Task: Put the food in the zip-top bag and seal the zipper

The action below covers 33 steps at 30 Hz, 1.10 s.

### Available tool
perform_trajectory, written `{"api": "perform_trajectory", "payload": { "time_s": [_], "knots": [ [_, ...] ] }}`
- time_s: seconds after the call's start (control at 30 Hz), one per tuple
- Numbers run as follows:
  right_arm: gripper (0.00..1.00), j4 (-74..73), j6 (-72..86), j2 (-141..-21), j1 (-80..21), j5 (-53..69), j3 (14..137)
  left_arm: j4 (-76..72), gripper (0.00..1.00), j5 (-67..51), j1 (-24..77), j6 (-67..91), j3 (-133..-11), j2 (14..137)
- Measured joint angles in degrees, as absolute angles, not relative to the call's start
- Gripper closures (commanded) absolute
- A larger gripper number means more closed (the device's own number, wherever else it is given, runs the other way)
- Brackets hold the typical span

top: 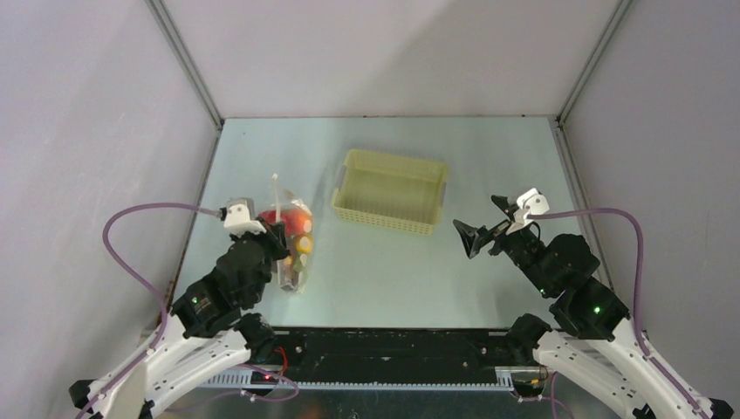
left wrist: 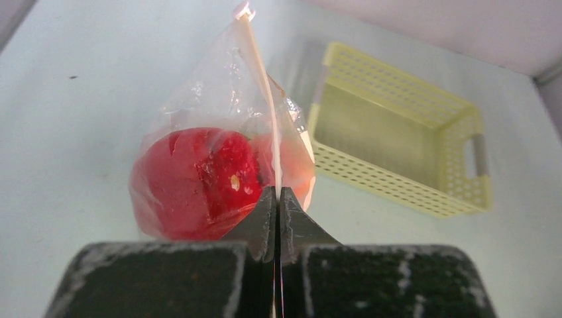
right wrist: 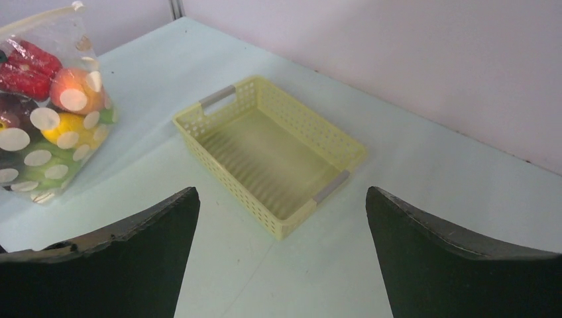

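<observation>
Zip-top bag (top: 293, 249) stands on counter (top: 393, 279), left of basket (top: 384, 218), food (left wrist: 199, 182) inside. Left gripper (left wrist: 277, 192) clamped fully shut on zipper strip (left wrist: 262, 86), holding bag upright, likely pressing seal closed. Right gripper (right wrist: 281, 192) spread wide, holding nothing, well apart beyond basket, likely out of way.

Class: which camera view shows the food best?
Right wrist: the food shows several colours through the zip-top bag. Left wrist shows mainly one red piece behind the left pincer; the top view shows a small cluster.
</observation>
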State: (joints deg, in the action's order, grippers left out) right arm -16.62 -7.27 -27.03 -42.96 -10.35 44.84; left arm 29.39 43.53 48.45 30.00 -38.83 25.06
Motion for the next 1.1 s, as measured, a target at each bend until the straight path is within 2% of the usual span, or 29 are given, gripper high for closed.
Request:
{"api": "perform_trajectory", "payload": {
  "time_s": [0.23,0.4,0.57,0.7,0.83,0.97,1.1],
  "knots": [
    [0.01,-18.0,-7.3,-27.1,-43.0,-10.0,44.2,32.2,1.0,43.1,36.9,31.7,-43.8,32.7],
    [0.0,-18.2,-7.3,-27.9,-43.0,-9.7,43.5,22.9,1.0,34.9,22.6,29.5,-46.0,39.6],
    [0.01,-18.2,-7.5,-28.5,-43.0,-9.9,42.9,13.0,1.0,27.1,11.3,29.7,-54.5,56.1],
    [0.01,-18.2,-7.5,-29.2,-43.0,-10.2,42.9,10.4,0.98,23.6,8.1,29.9,-68.0,73.6],
    [0.01,-18.2,-7.5,-29.6,-43.0,-10.6,42.8,7.8,0.99,24.5,7.5,29.9,-76.7,83.2],
    [0.01,-18.4,-7.5,-29.6,-43.0,-11.2,42.8,3.2,0.99,26.9,7.0,30.2,-77.7,86.9],
    [0.01,-18.4,-7.6,-29.8,-43.0,-11.6,42.8,0.5,0.95,29.0,6.0,34.3,-73.2,87.4]
  ]
}}
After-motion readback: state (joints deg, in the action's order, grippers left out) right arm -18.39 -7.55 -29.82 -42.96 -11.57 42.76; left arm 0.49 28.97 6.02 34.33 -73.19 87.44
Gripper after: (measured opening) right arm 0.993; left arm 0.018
